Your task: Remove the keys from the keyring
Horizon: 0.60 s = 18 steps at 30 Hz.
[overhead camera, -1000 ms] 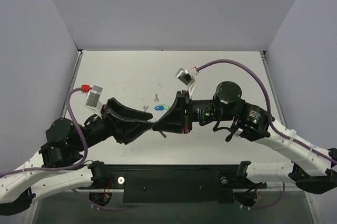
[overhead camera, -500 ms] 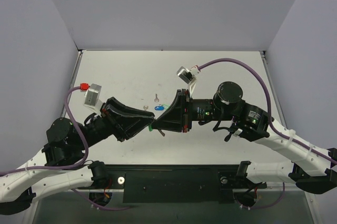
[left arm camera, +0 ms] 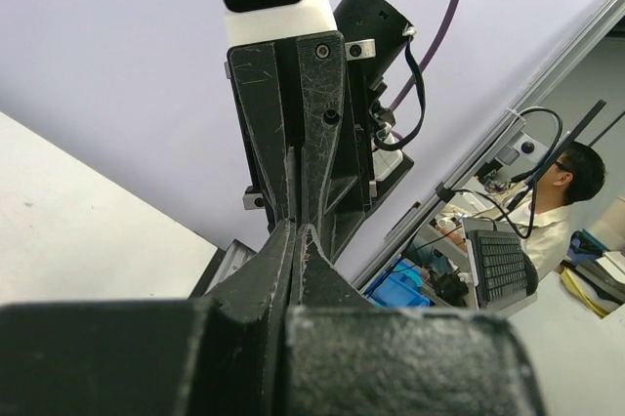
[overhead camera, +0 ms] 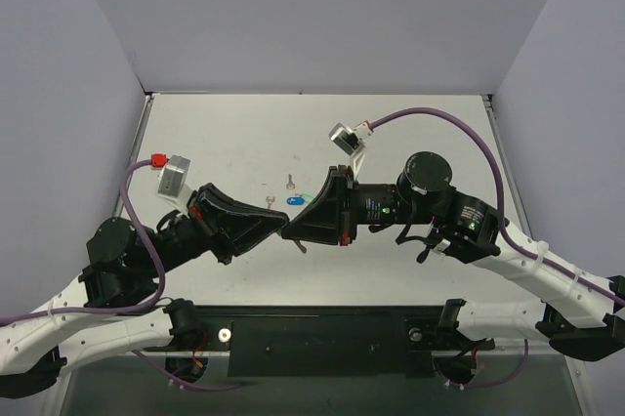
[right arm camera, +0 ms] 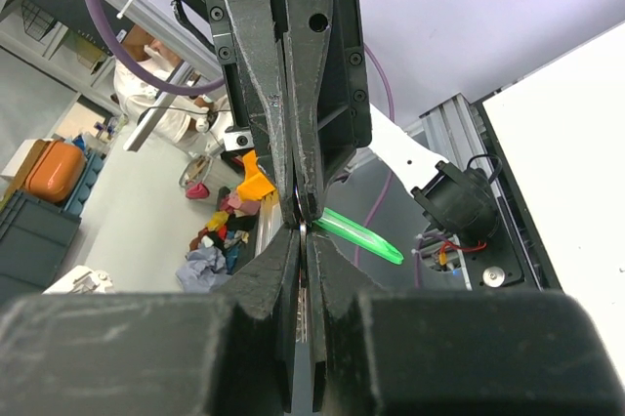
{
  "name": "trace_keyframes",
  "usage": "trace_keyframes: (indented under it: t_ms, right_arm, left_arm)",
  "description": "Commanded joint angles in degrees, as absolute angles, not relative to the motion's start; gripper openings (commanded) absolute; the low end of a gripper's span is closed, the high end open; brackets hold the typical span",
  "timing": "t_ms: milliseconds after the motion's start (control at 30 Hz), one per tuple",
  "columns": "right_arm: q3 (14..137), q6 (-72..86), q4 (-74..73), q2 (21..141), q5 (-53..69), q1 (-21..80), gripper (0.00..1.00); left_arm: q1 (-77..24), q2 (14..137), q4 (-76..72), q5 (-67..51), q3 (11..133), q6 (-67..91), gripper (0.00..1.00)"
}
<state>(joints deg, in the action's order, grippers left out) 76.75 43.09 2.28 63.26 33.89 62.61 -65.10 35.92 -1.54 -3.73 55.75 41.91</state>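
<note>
Right where the two pairs of fingertips meet, above the near middle of the tabletop (overhead camera: 410,133), I see the green-headed key (right arm camera: 361,233). It is off the surface and sticks out sideways from that meeting point, so its long axis runs across the line of the fingers, not along it.

The left fingers (left arm camera: 264,265) are pressed together, and so are the right fingers (right arm camera: 271,265). They meet tip to tip, so neither arm is nearer than the other. I cannot tell which pair actually pinches the key, and I cannot make out the keyring there at all.

My guess is that the next move is a pull apart along the line of the fingers, and it depends on the key staying crosswise.

Two more keys and a key tag lie loose on the tabletop, just beyond the tips:
- one blue key (overhead camera: 294,201) tag, close to the right fingers' flank
- one bare silver key (overhead camera: 269,201) to its left
- another bare silver key (overhead camera: 289,181) a little farther back

That makes three keys in all, one of them in the air.
</note>
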Motion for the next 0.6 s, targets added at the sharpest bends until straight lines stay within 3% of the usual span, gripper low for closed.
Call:
trace_keyframes:
  t_ms: [0, 567]
  right_arm:
    - [77.2, 42.4, 5.1, 62.1, 34.4, 62.7, 0.0]
    - [83.2, 38.8, -5.4, 65.3, 37.5, 62.7, 0.0]
  left_arm:
    - [-65.3, 38.0, 2.3, -6.5, 58.7, 40.2, 0.0]
    - [-65.3, 42.6, 16.5, -17.2, 63.3, 35.3, 0.0]
